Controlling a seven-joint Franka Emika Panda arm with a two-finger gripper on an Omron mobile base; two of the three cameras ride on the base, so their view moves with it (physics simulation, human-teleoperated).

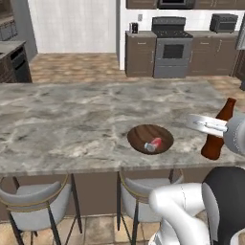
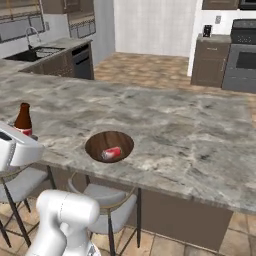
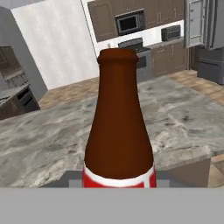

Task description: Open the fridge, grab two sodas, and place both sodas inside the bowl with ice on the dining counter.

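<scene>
Glossy white arm (image 1: 184, 206) with dark joints

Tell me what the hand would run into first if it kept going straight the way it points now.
Nothing new: the cola bottle already sits directly ahead, apparently between its fingers. Past the bottle, the line seems to cross the dining counter, though depth is unclear.

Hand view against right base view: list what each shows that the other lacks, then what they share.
Hand view alone: the fridge with a door standing open, and a microwave above the stove. Right base view alone: the bowl with the red can lying in it, a sink, and stools. Shared: the cola bottle, upright, and the dining counter.
</scene>
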